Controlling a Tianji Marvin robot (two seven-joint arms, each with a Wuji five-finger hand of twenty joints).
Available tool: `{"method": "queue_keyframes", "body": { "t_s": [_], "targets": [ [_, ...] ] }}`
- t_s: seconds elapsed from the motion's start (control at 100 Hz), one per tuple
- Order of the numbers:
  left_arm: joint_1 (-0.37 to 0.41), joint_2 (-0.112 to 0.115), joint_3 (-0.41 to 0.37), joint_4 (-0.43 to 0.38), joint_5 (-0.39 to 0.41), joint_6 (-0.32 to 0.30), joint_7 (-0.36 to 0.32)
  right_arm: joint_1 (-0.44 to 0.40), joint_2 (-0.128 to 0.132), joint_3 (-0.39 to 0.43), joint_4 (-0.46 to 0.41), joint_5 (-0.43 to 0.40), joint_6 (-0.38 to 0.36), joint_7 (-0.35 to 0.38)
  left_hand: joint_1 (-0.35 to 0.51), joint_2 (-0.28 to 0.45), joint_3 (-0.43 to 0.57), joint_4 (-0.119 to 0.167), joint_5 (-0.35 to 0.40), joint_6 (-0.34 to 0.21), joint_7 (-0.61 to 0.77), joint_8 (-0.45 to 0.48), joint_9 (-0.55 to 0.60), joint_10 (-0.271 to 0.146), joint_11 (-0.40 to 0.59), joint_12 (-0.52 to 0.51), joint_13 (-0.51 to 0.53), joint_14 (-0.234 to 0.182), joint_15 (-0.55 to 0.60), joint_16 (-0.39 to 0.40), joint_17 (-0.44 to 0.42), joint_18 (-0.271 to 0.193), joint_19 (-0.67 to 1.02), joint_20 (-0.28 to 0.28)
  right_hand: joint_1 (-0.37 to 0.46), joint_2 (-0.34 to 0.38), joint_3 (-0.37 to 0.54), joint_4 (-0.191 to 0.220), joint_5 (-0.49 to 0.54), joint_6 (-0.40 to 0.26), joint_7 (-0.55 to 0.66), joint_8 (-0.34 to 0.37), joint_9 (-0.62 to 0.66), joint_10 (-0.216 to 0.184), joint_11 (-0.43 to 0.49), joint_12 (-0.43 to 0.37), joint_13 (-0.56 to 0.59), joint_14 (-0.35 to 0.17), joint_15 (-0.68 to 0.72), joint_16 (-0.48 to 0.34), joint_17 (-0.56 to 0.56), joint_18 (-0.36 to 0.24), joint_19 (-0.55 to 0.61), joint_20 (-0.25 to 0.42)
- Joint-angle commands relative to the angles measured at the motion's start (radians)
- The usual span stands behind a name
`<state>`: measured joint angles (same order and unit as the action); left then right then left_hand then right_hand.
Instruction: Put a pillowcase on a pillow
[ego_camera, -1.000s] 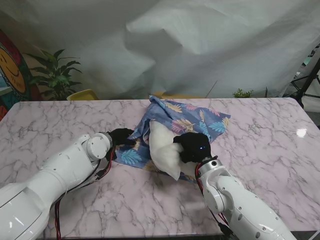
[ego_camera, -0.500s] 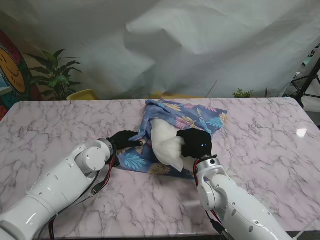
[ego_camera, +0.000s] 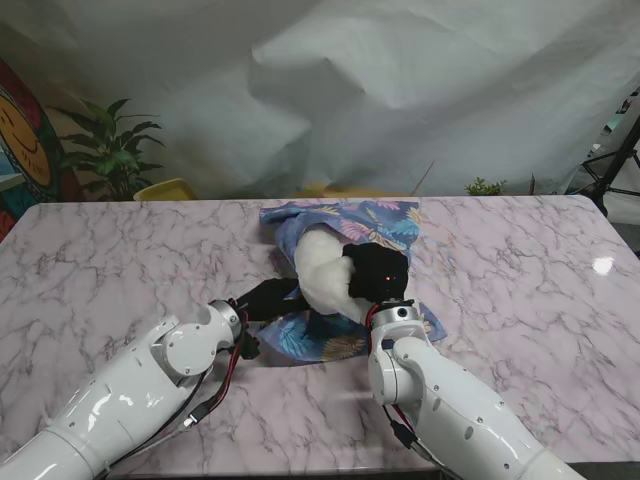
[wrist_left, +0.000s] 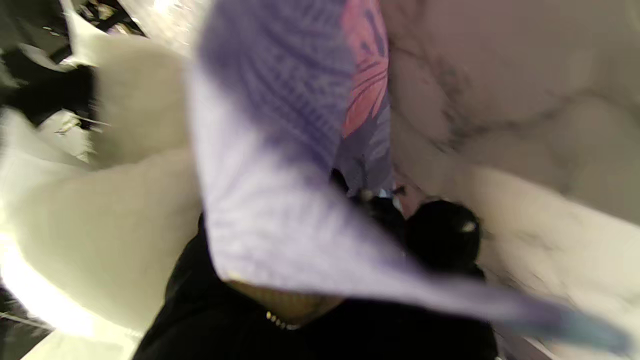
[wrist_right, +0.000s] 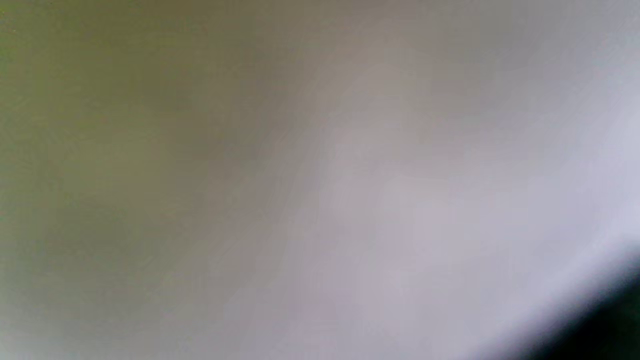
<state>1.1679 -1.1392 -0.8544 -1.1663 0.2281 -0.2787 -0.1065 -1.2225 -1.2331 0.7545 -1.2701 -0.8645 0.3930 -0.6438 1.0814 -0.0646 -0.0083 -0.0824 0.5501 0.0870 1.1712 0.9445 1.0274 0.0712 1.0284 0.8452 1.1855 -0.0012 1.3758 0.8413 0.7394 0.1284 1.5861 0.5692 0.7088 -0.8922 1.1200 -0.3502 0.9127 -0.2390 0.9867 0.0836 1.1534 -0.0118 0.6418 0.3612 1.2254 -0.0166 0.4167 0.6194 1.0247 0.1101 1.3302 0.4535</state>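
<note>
Pillow (ego_camera: 322, 272) gripped by right robot hand (ego_camera: 376, 276), left robot hand (ego_camera: 268, 298) clutching pillowcase (ego_camera: 318, 338) edge, marble table (ego_camera: 120, 250)

Both arms reach in from the near corners, black-gloved hands meeting mid-table.

The left arm (ego_camera: 140, 385) angles up from the lower left, its white forearm ending in the left hand (ego_camera: 268, 297), which lies low with fingers pinched on blue patterned cloth; the left wrist view shows the dark fingers (wrist_left: 440, 235) under a fold of that cloth. The right arm (ego_camera: 450, 405) rises from the lower right, wrist bent forward, and the right hand (ego_camera: 375, 273) is pressed into white stuffing, fingers curled on it. The right wrist view is a blur.
</note>
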Motion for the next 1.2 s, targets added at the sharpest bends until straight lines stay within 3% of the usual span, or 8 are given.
{"method": "queue_keyframes", "body": {
  "t_s": [0.0, 0.19, 0.35, 0.59, 0.7, 0.89, 1.19],
  "targets": [
    [0.018, -0.007, 0.02, -0.039, -0.005, -0.035, -0.039, 0.026, -0.022, -0.007, 0.019, 0.007, 0.018, -0.005, 0.016, 0.033, -0.035, -0.003, -0.024, -0.126, 0.051, 0.014, 0.051, 0.034, 0.071, 0.023, 0.036, -0.119, 0.048, 0.012, 0.022, -0.026, 0.088, -0.015, 0.115, 0.151, 0.068, 0.1, 0.016, 0.01, 0.094, -0.002, 0.033, 0.065, 0.073, 0.027, 0.101, -0.124, 0.54, 0.076, 0.055, -0.121, 0.1, 0.05],
    [0.041, 0.006, 0.05, -0.087, -0.066, -0.127, -0.09, 0.092, -0.064, -0.05, 0.104, 0.039, 0.096, -0.047, 0.018, 0.033, -0.033, -0.001, -0.027, -0.121, 0.051, 0.013, 0.053, 0.027, 0.088, 0.032, 0.039, -0.13, 0.063, 0.011, 0.025, -0.03, 0.092, -0.017, 0.117, 0.145, 0.077, 0.1, 0.025, 0.019, 0.097, -0.008, 0.035, 0.075, 0.077, 0.036, 0.101, -0.118, 0.567, 0.089, 0.059, -0.115, 0.111, 0.067],
    [0.051, 0.011, 0.068, -0.108, -0.054, -0.167, -0.084, 0.103, -0.09, -0.043, 0.122, 0.059, 0.154, -0.086, 0.015, 0.038, -0.035, -0.002, -0.03, -0.123, 0.052, 0.014, 0.052, 0.018, 0.092, 0.036, 0.038, -0.137, 0.066, 0.007, 0.026, -0.036, 0.093, -0.019, 0.119, 0.142, 0.084, 0.1, 0.03, 0.025, 0.1, -0.007, 0.034, 0.082, 0.083, 0.048, 0.1, -0.117, 0.59, 0.099, 0.063, -0.114, 0.123, 0.084],
    [0.051, 0.0, 0.065, -0.104, -0.069, -0.163, -0.061, 0.035, -0.087, 0.034, 0.037, 0.017, 0.308, -0.11, 0.017, 0.04, -0.034, -0.001, -0.031, -0.112, 0.051, 0.01, 0.051, 0.02, 0.092, 0.036, 0.037, -0.139, 0.066, 0.003, 0.026, -0.037, 0.094, -0.021, 0.125, 0.137, 0.094, 0.097, 0.032, 0.046, 0.097, -0.003, 0.029, 0.099, 0.087, 0.062, 0.099, -0.107, 0.617, 0.109, 0.069, -0.102, 0.144, 0.103],
    [0.057, -0.004, 0.062, -0.107, -0.08, -0.18, -0.049, 0.025, -0.077, 0.04, 0.021, -0.015, 0.368, -0.079, 0.017, 0.04, -0.034, -0.001, -0.032, -0.111, 0.052, 0.01, 0.052, 0.019, 0.092, 0.035, 0.037, -0.139, 0.066, 0.002, 0.026, -0.037, 0.094, -0.022, 0.126, 0.136, 0.096, 0.096, 0.032, 0.052, 0.094, -0.003, 0.027, 0.104, 0.087, 0.064, 0.098, -0.104, 0.62, 0.11, 0.069, -0.098, 0.146, 0.107],
    [0.079, -0.001, 0.046, -0.135, -0.11, -0.209, -0.052, 0.075, -0.076, -0.013, 0.133, 0.005, 0.32, -0.057, 0.02, 0.039, -0.034, -0.001, -0.032, -0.107, 0.053, 0.008, 0.055, 0.018, 0.094, 0.035, 0.04, -0.138, 0.066, -0.001, 0.026, -0.037, 0.094, -0.023, 0.117, 0.146, 0.084, 0.096, 0.023, 0.041, 0.088, -0.002, 0.023, 0.092, 0.08, 0.054, 0.097, -0.112, 0.595, 0.096, 0.066, -0.109, 0.132, 0.105],
    [0.104, 0.03, 0.022, -0.18, -0.136, -0.232, -0.13, 0.167, -0.087, -0.078, 0.348, 0.06, 0.208, -0.085, 0.033, 0.032, -0.032, 0.0, -0.024, -0.084, 0.057, 0.003, 0.07, 0.023, 0.107, 0.037, 0.067, -0.15, 0.079, -0.006, 0.072, -0.052, 0.103, -0.032, 0.107, 0.151, 0.058, 0.097, 0.013, 0.016, 0.093, -0.012, 0.028, 0.074, 0.072, 0.032, 0.099, -0.124, 0.584, 0.09, 0.066, -0.134, 0.127, 0.11]
  ]
}}
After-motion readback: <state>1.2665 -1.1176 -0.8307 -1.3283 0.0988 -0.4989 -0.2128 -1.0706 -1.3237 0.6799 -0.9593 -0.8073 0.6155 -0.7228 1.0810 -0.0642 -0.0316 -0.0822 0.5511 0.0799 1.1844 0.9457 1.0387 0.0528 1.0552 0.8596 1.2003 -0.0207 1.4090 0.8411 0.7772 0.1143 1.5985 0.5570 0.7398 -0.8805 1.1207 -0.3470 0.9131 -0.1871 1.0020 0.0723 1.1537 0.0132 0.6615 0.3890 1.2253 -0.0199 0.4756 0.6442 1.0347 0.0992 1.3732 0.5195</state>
